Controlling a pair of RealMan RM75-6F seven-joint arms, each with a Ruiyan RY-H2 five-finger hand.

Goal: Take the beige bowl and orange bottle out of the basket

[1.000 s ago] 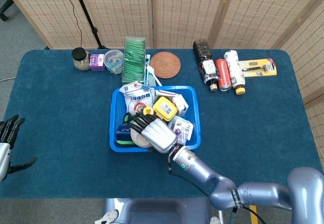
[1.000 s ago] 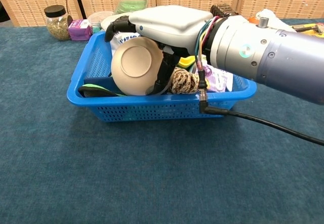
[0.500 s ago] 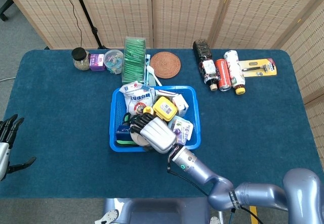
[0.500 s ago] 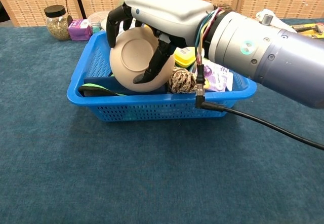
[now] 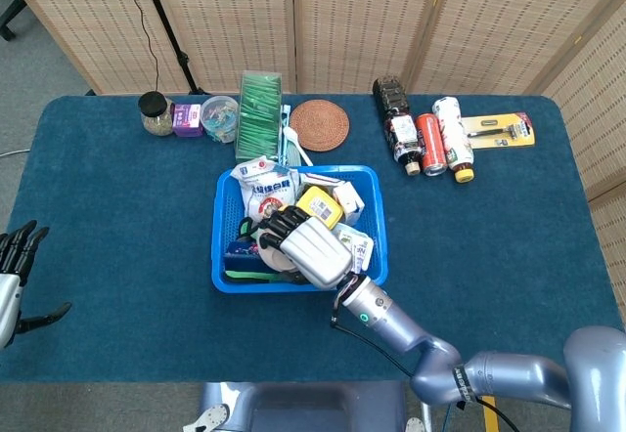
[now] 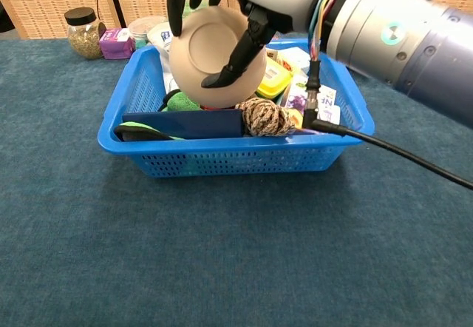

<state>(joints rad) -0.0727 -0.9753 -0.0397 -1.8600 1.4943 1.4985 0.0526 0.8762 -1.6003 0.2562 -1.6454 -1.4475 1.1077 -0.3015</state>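
1 right robot hand (image 6: 244, 1) grips the tilted beige bowl (image 6: 214, 57) above the blue basket (image 6: 222, 160); left robot hand (image 5: 15, 276) rests spread at the worktop's left edge.

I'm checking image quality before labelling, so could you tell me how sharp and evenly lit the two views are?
Head view: even, soft lighting, no glare, all sharp; the right hand hides the beige bowl. Chest view: the beige bowl and blue basket are crisp, the hand is cropped by the top edge, and the bowl casts only a faint shadow.
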